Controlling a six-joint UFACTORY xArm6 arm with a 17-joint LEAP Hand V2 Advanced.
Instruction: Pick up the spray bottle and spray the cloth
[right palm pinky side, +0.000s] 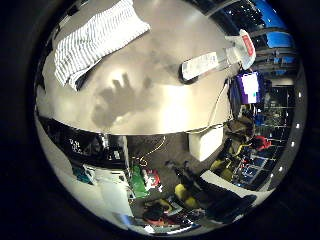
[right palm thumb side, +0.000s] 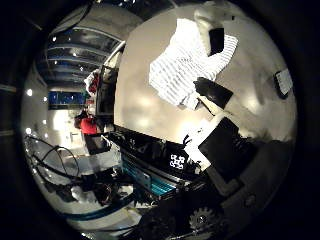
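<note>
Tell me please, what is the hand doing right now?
Right hand: open, holding nothing; the spray bottle stands untouched on the table.

The hand (right palm thumb side: 220, 125) hangs with its fingers (right palm thumb side: 212, 92) spread, holding nothing.

Desk (right palm pinky side: 165, 107) carries striped cloth (right palm pinky side: 95, 40), crumpled, near one edge. Spray bottle (right palm pinky side: 215, 61) stands upright, well apart from cloth. Hand's shadow (right palm pinky side: 117, 100) falls on bare desk between them, fingers spread.
</note>
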